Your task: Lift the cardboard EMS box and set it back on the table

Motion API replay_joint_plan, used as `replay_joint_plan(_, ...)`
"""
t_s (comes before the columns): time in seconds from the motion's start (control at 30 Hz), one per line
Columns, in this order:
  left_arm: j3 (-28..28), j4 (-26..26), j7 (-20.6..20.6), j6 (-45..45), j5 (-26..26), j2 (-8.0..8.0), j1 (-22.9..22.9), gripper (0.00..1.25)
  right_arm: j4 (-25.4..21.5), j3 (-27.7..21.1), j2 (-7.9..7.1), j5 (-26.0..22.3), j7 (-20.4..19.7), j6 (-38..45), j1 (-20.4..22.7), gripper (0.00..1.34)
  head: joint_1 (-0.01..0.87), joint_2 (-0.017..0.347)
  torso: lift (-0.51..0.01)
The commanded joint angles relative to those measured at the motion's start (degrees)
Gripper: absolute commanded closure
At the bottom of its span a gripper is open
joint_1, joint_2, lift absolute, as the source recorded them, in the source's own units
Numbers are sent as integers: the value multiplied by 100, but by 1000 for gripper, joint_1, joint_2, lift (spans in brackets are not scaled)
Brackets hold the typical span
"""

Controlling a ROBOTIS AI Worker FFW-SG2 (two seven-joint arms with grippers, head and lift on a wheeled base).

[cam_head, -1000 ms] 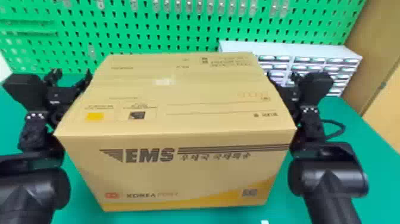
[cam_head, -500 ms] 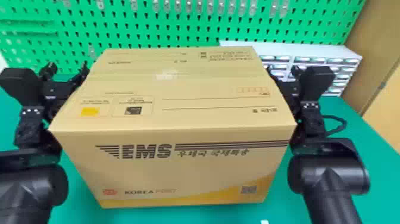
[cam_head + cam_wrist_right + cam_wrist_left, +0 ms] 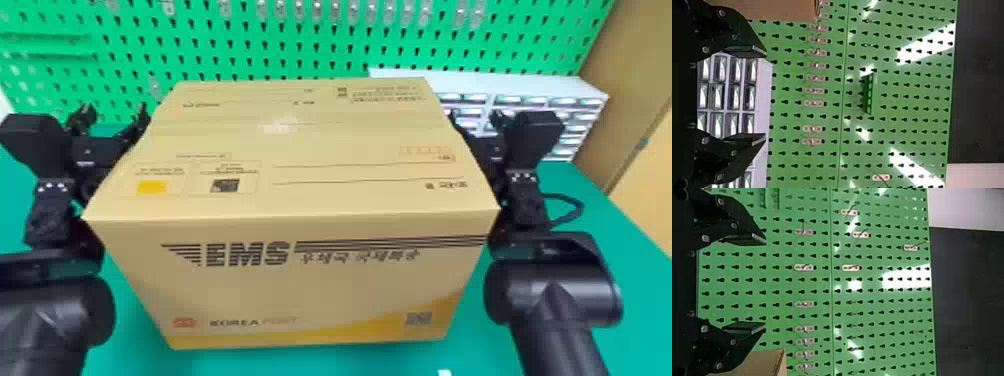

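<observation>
At the centre of the head view, probably holding the EMS box (image 3: pixel 300 290) raised, with left tool (image 3: pixel 765 284) and right tool (image 3: pixel 766 96) each spread wide, but having yet to return it to the tabletop (image 3: pixel 615 240).

From the robot's head, a camera looks forward and down over the cardboard EMS box (image 3: pixel 290 285) and bench (image 3: pixel 610 225); two sideways-turned wrist cameras, nearer the green pegboard (image 3: pixel 300 55), face it squarely, the right sharing the head view's drawer cabinet (image 3: pixel 500 82).
</observation>
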Motion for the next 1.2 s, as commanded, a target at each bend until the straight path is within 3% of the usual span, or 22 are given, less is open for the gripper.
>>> replay_joint_plan(0.0,4,-1,0,-4,6,0,1,490,-1,0,-1,0,0,0,0,507,678,-14,-93)
replay_joint_plan(1.17,-5,-1,35,5,-3,0,-8,489,-44,-44,8,-53,0,44,0,507,678,-14,-93)
